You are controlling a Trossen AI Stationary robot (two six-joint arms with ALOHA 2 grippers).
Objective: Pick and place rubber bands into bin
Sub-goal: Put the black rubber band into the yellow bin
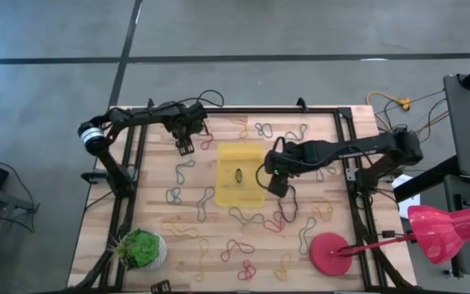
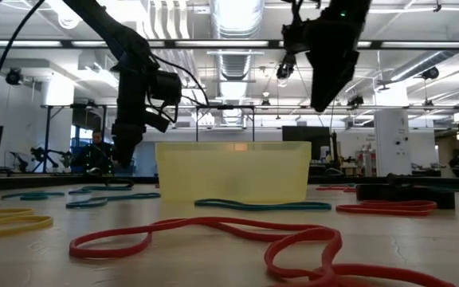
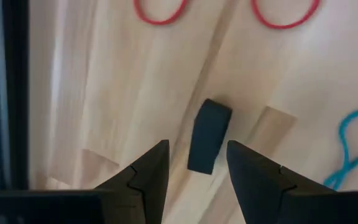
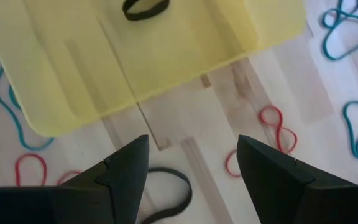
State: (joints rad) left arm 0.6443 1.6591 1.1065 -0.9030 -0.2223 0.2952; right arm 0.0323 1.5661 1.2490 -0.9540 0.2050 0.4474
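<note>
The bin (image 1: pixel 240 174) sits in the middle of the table with the rubber bands (image 1: pixel 237 247) strewn all round it, handy to either arm; one dark band (image 4: pixel 145 7) already lies inside it, so the job looks barely begun. The right gripper (image 4: pixel 191 171) hangs just off the bin's right side, raised above the wood, jaws spread wide and empty; a black band (image 4: pixel 166 190) lies on the boards below it, likely its next pick, with a red loop (image 4: pixel 272 127) close by. The left gripper (image 3: pixel 197 168) is over the far left part of the table, fingers partly apart and holding nothing, poised over a small dark block (image 3: pixel 209 135) rather than any band.
</note>
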